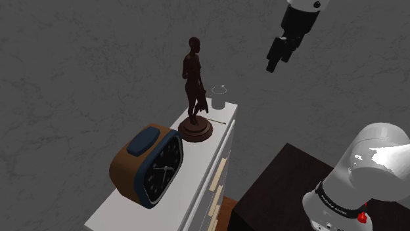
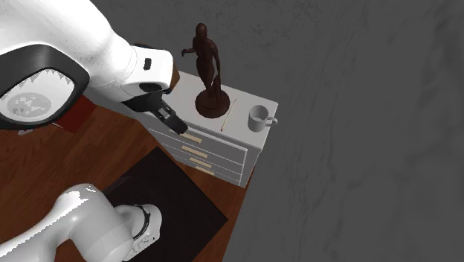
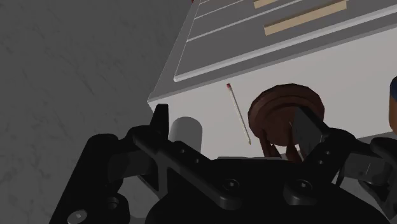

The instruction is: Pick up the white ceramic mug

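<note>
The white mug (image 1: 218,97) stands upright at the far end of the white dresser top (image 1: 197,157), its handle pointing off the end in the second exterior view (image 2: 258,117). My black gripper (image 1: 271,64) hangs in the air well above the mug and toward the shoulder view's right, off the dresser's drawer side (image 2: 179,126). In the wrist view the gripper (image 3: 232,130) is open with nothing between its fingers. There the mug (image 3: 186,132) shows far beyond, close by one fingertip (image 3: 160,119).
A dark brown figurine (image 1: 194,82) on a round base stands just short of the mug, with a thin pencil (image 3: 238,114) lying beside it. A blue-and-brown alarm clock (image 1: 150,164) sits nearer the camera. Drawer fronts (image 2: 201,152) face the dark stand top (image 2: 167,197).
</note>
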